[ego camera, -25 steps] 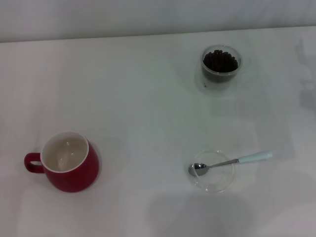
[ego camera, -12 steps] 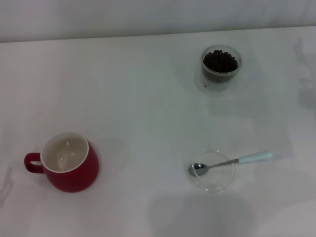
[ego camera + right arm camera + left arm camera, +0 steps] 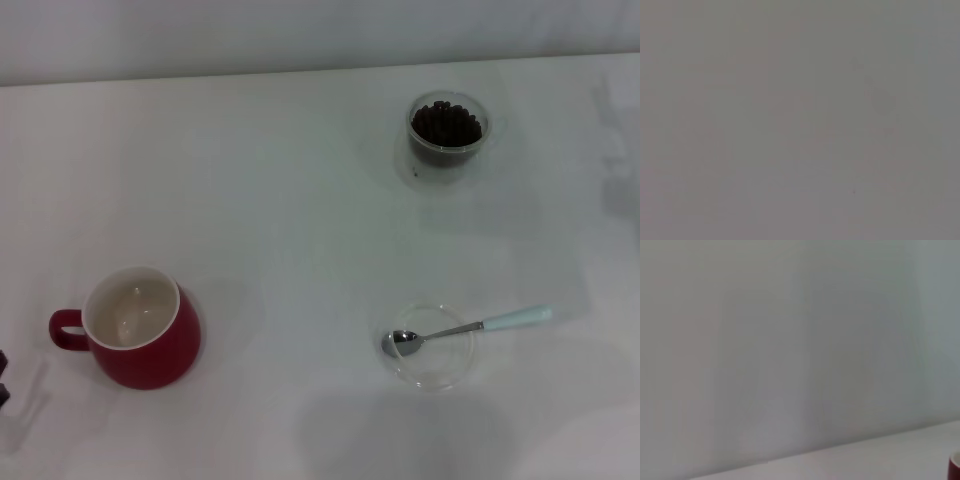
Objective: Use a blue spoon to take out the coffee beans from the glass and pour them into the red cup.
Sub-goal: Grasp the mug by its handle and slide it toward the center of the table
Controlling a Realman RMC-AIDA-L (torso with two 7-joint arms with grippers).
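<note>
Progress stands at nil, judged from the layout. The spoon [image 3: 465, 327] lies untouched, its metal bowl resting in a shallow clear dish [image 3: 431, 347] and its pale blue handle reaching out over the dish rim toward the robot's right. The beans [image 3: 446, 122] fill the glass [image 3: 447, 131] at the far right of the worktop [image 3: 300, 200], heaped close to the rim. The cup [image 3: 133, 328] stands near left, well apart from both, and its white inside shows no beans. All steps remain: pick up the spoon, scoop, carry across, tip into the cup.

Left hand [image 3: 3, 380]: only a dark sliver shows at the left edge of the head view, just beside the cup's handle side; whether its fingers are apart or together cannot be told. Its wrist view shows blank wall, a strip of worktop and a red edge of the cup. Right hand: not in view; its wrist view is a featureless grey field.

Materials:
- The cup is glossy red ceramic, squat and rounded, with a small loop handle pointing left.
- The glass is thick-walled, clear and cylindrical, narrower than the cup.
- The dish is thin, clear, round and low.
- The beans are small, dark and oval, and loose.
- The worktop is plain white, smooth and matt.
</note>
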